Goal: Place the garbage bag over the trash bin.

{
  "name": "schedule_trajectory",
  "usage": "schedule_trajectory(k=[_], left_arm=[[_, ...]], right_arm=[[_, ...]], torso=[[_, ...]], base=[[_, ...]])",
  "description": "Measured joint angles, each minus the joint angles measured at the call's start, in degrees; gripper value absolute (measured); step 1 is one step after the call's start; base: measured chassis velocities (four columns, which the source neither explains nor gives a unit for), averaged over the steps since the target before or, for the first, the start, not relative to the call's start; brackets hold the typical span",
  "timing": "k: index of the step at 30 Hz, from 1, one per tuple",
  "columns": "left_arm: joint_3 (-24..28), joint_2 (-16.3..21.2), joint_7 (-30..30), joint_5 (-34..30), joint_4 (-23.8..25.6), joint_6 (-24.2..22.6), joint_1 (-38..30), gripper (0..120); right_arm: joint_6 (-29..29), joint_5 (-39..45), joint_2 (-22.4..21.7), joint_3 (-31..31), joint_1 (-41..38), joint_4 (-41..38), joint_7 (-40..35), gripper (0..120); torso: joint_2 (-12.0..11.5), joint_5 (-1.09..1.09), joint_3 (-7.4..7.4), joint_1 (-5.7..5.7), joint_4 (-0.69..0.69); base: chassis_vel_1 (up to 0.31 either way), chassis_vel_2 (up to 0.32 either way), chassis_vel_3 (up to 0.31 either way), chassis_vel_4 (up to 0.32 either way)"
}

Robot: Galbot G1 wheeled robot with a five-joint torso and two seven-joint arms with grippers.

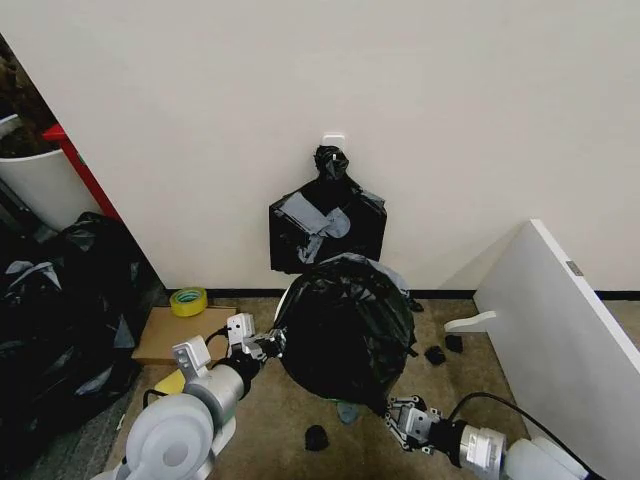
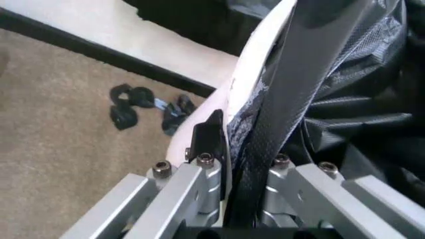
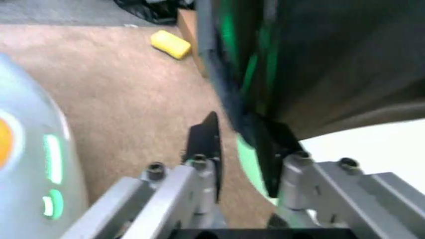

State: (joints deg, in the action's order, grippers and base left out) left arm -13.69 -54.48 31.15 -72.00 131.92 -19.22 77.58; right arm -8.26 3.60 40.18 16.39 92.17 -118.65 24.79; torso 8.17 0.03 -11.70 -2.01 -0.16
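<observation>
My left gripper (image 1: 268, 345) clamped on garbage bag (image 1: 345, 325) and trash bin (image 2: 249, 74) rim together, at bag's left side. My right gripper (image 1: 400, 418) at bag's lower right edge, jaws parted around black film and pale green edge. Bag covers bin, on carpet (image 1: 290, 425) before wall (image 1: 400, 90). Black bundle (image 1: 327, 225) hangs behind; tape roll (image 1: 188, 300) on cardboard (image 1: 160, 335).

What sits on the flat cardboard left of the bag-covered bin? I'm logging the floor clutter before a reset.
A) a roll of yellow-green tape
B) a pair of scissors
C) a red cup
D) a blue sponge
A: in the head view a roll of yellow-green tape lies on the cardboard, left of the garbage bag draped over the bin.
</observation>
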Motion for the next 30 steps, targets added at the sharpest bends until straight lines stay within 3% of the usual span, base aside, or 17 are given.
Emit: schedule_trajectory(k=[11,13,16,19,23,30], left_arm=[[-2.46,0.45,-0.05,-0.7,-1.71,1.33,-0.59,5],[-3.19,0.64,-0.59,-0.75,-2.15,1.47,-0.49,5],[-4.0,1.1,-2.34,-0.43,-2.82,1.54,0.13,5],[-4.03,1.29,-3.68,0.54,-2.86,1.54,0.84,5],[-2.48,0.86,-7.05,5.14,-2.83,2.02,3.09,5],[-0.94,-0.99,-12.54,12.54,-2.38,4.94,6.25,5]], right_arm=[[-5.13,4.94,-0.34,3.75,1.63,0.46,5.09,55],[-6.43,12.27,-0.4,5.85,1.85,0.99,12.83,61],[-4.41,26.31,-0.43,13.57,4.61,0.48,32.78,77],[-3.28,31.28,-0.7,16.11,6.1,-0.21,36.64,84],[-0.38,42.05,-0.55,18.23,4.0,-0.05,34.06,98],[3.47,57.82,-2.14,17.88,-0.14,0.46,21.54,100]], torso=[[0.0,0.0,0.0,0.0,0.0],[0.0,0.01,0.0,0.0,0.01],[0.0,-0.01,0.0,0.0,0.01],[0.0,0.0,0.0,0.0,-0.03],[0.0,0.01,0.0,0.0,0.01],[0.0,0.01,0.0,0.0,0.01]], base=[[0.0,0.0,0.0,0.0],[0.0,0.0,0.0,0.0],[0.0,0.0,0.0,0.0],[0.0,0.0,0.0,0.0],[0.0,0.0,0.0,0.0],[0.0,0.0,0.0,0.0]])
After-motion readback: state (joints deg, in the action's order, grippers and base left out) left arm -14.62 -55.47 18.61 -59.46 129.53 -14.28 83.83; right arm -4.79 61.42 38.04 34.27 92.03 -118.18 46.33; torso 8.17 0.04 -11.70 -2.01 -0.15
